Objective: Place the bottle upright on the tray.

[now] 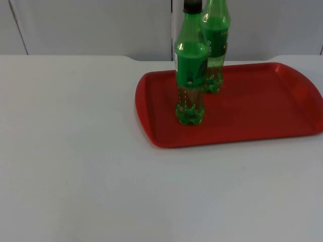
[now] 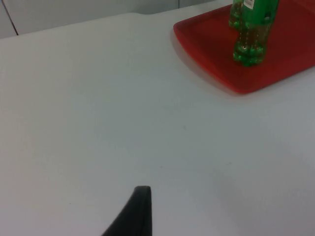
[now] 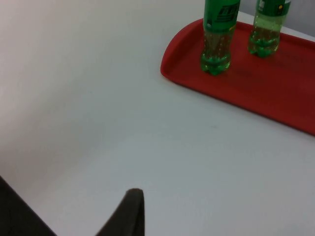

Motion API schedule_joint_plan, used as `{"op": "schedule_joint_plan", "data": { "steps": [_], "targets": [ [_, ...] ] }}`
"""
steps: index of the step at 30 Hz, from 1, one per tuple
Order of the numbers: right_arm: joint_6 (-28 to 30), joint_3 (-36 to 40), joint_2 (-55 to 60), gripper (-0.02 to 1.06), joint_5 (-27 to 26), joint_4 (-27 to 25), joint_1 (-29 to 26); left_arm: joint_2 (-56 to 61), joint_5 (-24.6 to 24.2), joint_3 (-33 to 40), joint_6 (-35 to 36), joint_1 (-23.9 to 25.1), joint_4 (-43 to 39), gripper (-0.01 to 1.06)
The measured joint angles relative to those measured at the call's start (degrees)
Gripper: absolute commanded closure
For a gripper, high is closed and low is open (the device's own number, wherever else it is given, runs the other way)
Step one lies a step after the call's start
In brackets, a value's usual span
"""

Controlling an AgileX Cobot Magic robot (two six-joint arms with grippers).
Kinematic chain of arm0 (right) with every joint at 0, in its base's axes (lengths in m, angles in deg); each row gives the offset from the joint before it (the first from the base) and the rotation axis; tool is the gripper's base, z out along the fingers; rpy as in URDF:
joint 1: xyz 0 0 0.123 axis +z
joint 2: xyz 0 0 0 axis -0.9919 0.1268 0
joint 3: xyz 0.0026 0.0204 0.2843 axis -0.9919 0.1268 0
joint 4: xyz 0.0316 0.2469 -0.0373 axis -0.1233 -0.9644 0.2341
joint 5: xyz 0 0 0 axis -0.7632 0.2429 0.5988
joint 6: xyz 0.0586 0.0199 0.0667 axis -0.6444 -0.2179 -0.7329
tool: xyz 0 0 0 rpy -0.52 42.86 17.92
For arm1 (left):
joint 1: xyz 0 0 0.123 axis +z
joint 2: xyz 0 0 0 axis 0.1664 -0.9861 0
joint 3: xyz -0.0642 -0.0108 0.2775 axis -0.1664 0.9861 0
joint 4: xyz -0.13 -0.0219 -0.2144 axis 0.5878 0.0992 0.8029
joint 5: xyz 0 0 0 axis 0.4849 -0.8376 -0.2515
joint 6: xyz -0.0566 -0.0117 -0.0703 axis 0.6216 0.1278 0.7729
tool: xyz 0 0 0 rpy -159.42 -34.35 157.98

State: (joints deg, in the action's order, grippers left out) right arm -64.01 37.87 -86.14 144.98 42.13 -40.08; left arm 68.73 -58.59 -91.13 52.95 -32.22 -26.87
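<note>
White table (image 1: 75,166) w/ grey partition wall (image 1: 91,25) at far end. Red tray (image 1: 252,113) sits on table, right of centre, long side across. Two green bottles upright on tray, both near its left end: front bottle (image 1: 190,70), black cap, green label, base on tray close to the left rim; back bottle (image 1: 216,45) just behind and slightly right of it, nearer the wall-side rim, top cut off by the frame. The two stand close; can't tell if they touch. Nothing lying down.

Left wrist view: tray (image 2: 216,64) and both bottle bases, front bottle (image 2: 251,39), back bottle (image 2: 237,14); left pincer's fingertip (image 2: 140,209) over bare table, well apart from tray. Left pincer state: can't tell.

Right wrist view: tray (image 3: 275,93), front bottle (image 3: 218,37), back bottle (image 3: 268,27) upright; right pincer's fingertip (image 3: 130,211) over bare table, well apart from tray. Right pincer state: can't tell.
</note>
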Motion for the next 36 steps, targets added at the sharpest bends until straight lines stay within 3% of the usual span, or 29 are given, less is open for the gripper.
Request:
{"op": "schedule_joint_plan", "data": {
  "steps": [12, 17, 36],
  "targets": [
    [0.0, 0.0, 0.0, -0.01, 0.0, 0.0, 0.0, 0.0, 0.0, 0.0, 0.0, 0.0, 0.0, 0.0],
    [-0.09, 0.1, 0.0, -0.01, 0.0, 0.0, -2.78, 0.0, 0.0, 0.0, 0.0, 0.0, 0.0, 0.0],
    [-0.09, 0.1, 0.0, -0.01, 0.0, 0.0, -25.81, 0.0, 0.0, 0.0, 0.0, 0.0, 0.0, 0.0]
  ]
}}
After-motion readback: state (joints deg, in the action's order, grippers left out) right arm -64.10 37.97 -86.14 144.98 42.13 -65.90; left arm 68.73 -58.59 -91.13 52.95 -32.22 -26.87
